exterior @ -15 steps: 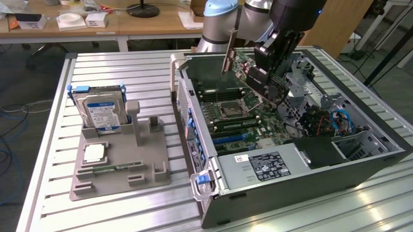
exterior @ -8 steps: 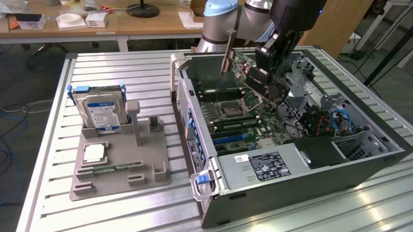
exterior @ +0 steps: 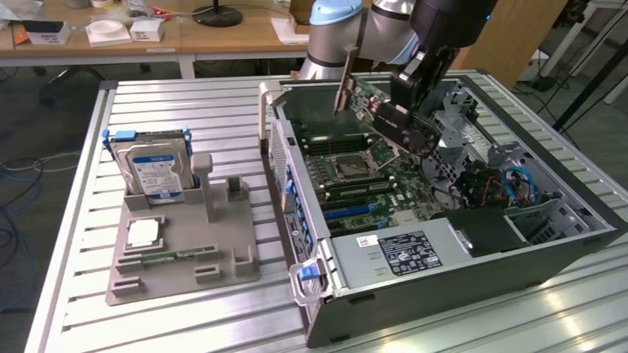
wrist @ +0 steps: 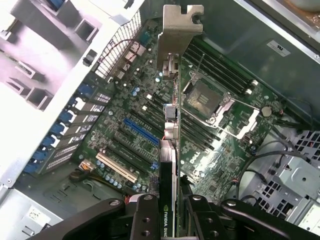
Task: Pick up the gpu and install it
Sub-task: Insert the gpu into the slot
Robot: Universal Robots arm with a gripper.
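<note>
A robotics lab or workshop, by the look of it. A grey robot arm holds a graphics card over an opened computer case on a slatted metal table. Wooden desks across the upper left of the frame carry small boxes and clutter, and loose cables trail on the floor at the left edge.

I have the gpu edge-on in my pincer, its bracket end the farthest from the grip. Straight below the pincer lies the motherboard, inside the open case. Well off to the exterior view's left of the pincer, a stand sits on the table beside the case, with a hard drive upright in it.
</note>
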